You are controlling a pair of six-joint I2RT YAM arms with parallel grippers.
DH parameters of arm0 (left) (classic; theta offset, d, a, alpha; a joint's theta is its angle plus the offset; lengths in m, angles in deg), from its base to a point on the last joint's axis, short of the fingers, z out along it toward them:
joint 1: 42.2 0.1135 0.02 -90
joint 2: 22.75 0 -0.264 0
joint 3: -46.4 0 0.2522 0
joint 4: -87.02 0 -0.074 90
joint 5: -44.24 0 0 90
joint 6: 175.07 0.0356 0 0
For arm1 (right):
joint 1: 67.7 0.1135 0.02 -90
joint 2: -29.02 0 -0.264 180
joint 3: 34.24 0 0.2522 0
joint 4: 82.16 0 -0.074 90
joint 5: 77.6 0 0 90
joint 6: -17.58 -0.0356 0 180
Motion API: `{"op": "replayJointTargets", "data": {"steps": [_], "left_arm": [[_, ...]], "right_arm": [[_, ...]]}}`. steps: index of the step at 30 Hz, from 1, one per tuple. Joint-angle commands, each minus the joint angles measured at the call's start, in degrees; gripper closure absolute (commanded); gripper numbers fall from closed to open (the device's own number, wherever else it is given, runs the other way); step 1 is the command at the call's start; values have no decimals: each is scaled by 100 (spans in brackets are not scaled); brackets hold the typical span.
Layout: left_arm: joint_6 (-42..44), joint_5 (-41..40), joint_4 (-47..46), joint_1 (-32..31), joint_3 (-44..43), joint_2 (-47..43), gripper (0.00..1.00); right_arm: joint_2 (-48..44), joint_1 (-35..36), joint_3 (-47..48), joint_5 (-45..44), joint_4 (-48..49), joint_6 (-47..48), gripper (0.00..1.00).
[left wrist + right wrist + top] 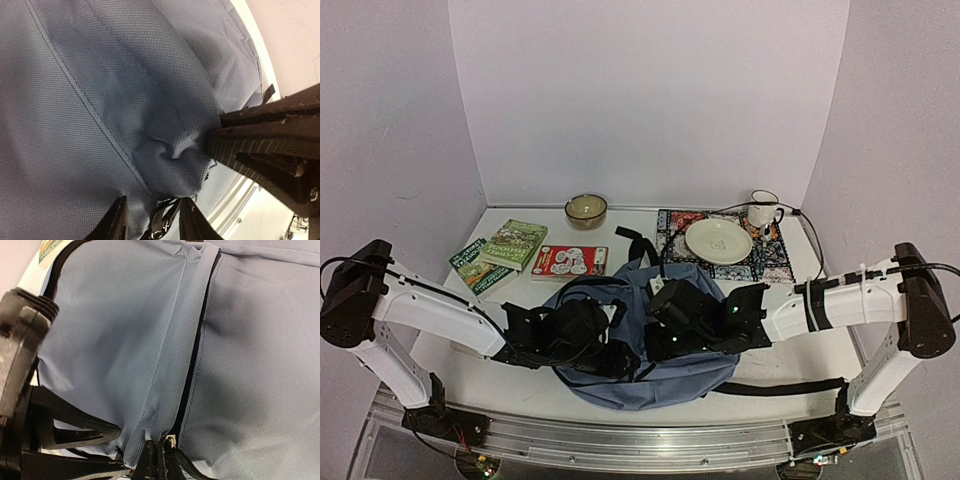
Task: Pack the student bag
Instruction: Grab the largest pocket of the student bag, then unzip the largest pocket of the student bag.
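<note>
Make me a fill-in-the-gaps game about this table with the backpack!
The plate rests on a patterned ___.
The backpack is ___ in colour.
Three ___ lie left of the plate.
Missing words: mat, blue, books.

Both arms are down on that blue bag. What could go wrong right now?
1. The right gripper is shut on only a small fold of the student bag fabric; a tug could probably pull that fold free.
2. The left gripper stands open around a small zip pull; if it closes slightly off, it may pinch cloth instead of the pull.
</note>
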Motion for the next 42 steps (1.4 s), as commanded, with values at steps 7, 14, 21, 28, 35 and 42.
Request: {"op": "replayJointTargets", "data": {"steps": [7,14,21,28,35,42], "left_arm": [[192,32,-185,-87,-523,249,77],[257,32,-176,-100,-597,319,90],[106,-132,-67,-97,-101,-342,100],[-100,-638,752,-94,354,-1104,100],[-445,-1549,1746,-85,754,-1771,100],[-694,-2356,2663,348,793,-2295,100]], "right_arm": [[-174,-29,169,-154,232,1,100],[-162,-32,193,-162,232,-5,100],[-360,-120,-85,-319,145,-88,100],[-775,-331,-565,-419,-23,-177,100],[-1514,-458,-1142,-493,-276,-59,100],[-2226,-504,-1712,-107,-418,184,100]]}}
